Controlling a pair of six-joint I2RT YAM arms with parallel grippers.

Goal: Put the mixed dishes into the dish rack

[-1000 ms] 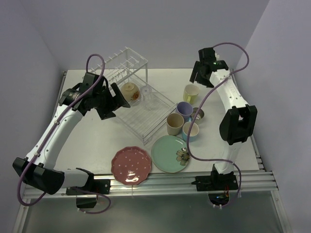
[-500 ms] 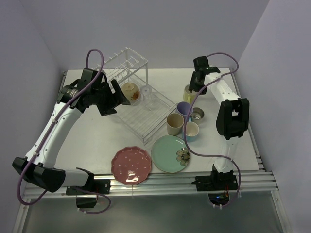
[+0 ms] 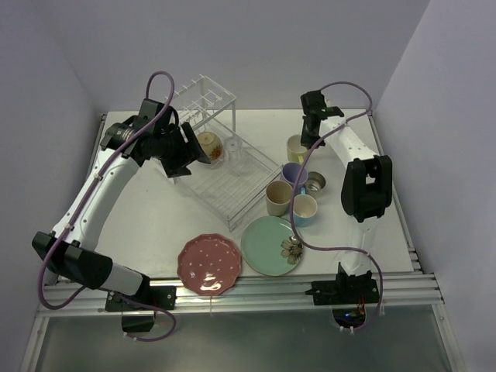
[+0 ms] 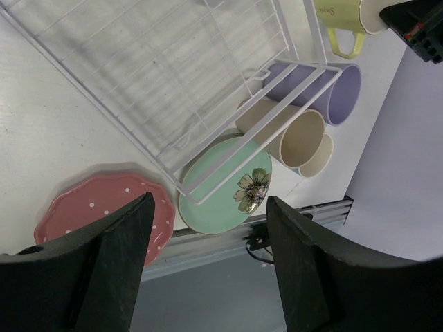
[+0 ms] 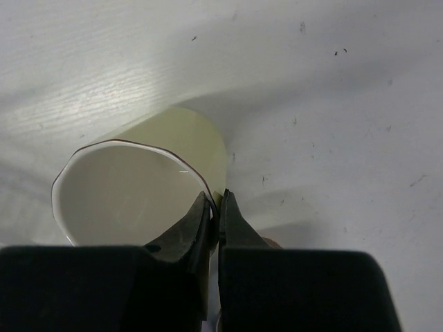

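Note:
My right gripper [image 3: 308, 133] [image 5: 216, 207] is shut on the rim of the yellow cup [image 3: 297, 148] [image 5: 142, 183], one finger inside and one outside. The cup stands on the table. The dish rack [image 3: 226, 180] [image 4: 166, 76] holds a cream bowl [image 3: 208, 144] and a small glass [image 3: 233, 147]. My left gripper [image 3: 188, 152] [image 4: 209, 221] hangs open over the rack's left side, with nothing between its fingers. Lavender [image 3: 293, 173], beige [image 3: 279, 198] and light-blue [image 3: 304, 209] cups cluster right of the rack. The mint-green plate [image 3: 270, 245] [image 4: 221, 190] and pink dotted plate [image 3: 209, 264] [image 4: 97, 211] lie near the front edge.
A small dark metal cup [image 3: 315, 183] sits beside the lavender cup. The rack's raised peg tier [image 3: 198, 99] stands at the back. Walls close in on the left, the back and the right. An aluminium rail [image 3: 263, 287] runs along the near edge.
My right gripper came down onto the yellow cup and closed on its rim. My left gripper shifted a little right and back over the rack, and its jaws narrowed somewhat.

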